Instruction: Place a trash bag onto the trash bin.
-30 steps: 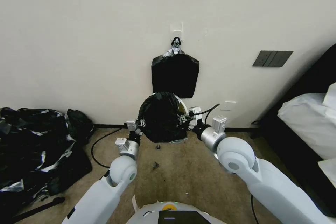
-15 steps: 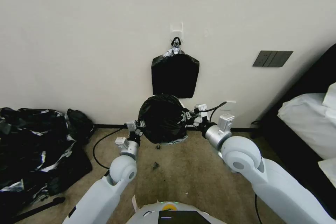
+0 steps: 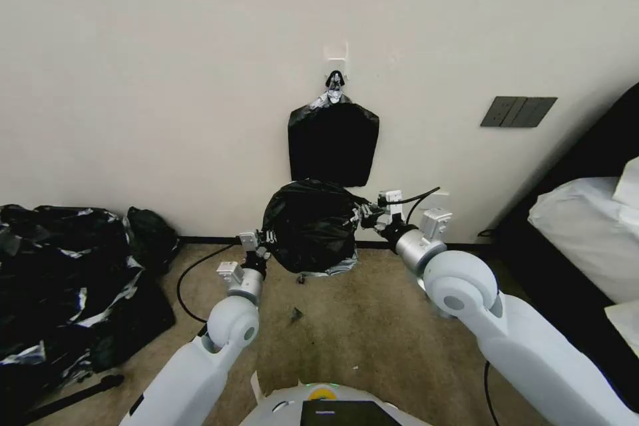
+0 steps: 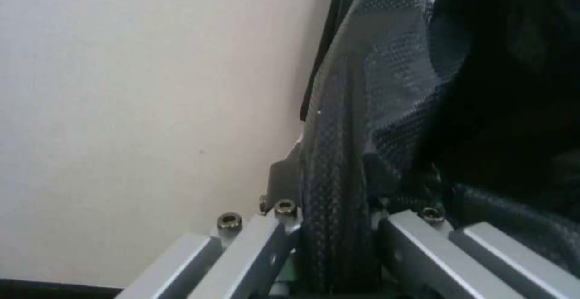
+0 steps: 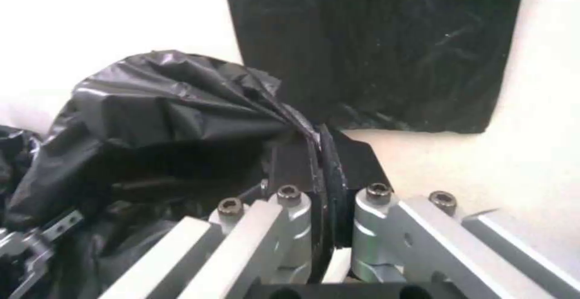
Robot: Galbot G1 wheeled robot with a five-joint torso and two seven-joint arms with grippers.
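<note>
Head view, item one: trash bag (image 3: pixel 307 225), black and glossy, stretched between our two grippers, about as wide as it is tall and its middle sinking away from us. Left gripper (image 3: pixel 268 237) pinches the bag's left edge; left wrist view shows film clamped between its fingers (image 4: pixel 284 226). Right gripper (image 3: pixel 366 212) pinches the right edge likewise, slightly higher, both equally near. We cannot make out the trash bin; we judge it sits beneath the bag. Surface: tan carpet (image 3: pixel 346 326). Room: pale wall (image 3: pixel 166 80), hanging stack of bags (image 3: pixel 333 143), heap of black plastic (image 3: pixel 60 279) at left.
</note>
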